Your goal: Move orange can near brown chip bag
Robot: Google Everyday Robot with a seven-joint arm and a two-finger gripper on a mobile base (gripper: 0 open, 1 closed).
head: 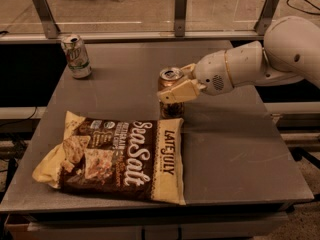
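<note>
Jaws are opening around the orange can (171, 108), one pale finger (180, 90) crossing its front at mid-height while the silver top shows above it. They sit a little toward 12 o'clock of the middle of the table (240, 149), a grey slab that fills most of the view. From 3 o'clock the white arm (250, 66) reaches in over the table's right side, its rounded wrist housing just behind the jaws.

Lying flat toward 7 o'clock is the brown chip bag (125, 159), dark with cream-yellow ends. Its "Sea Salt" script and "LATE JULY" lettering run sideways to the camera, and its right end points toward 3 o'clock.

Off at 11 o'clock, near the table's far left corner, a white-and-green soda can (76, 56) stands upright, well apart from everything else.

Upright between the open jaws, the orange can sits at 12 o'clock of the bag's right end, its base just at the bag's far edge. That base rests on the table.
</note>
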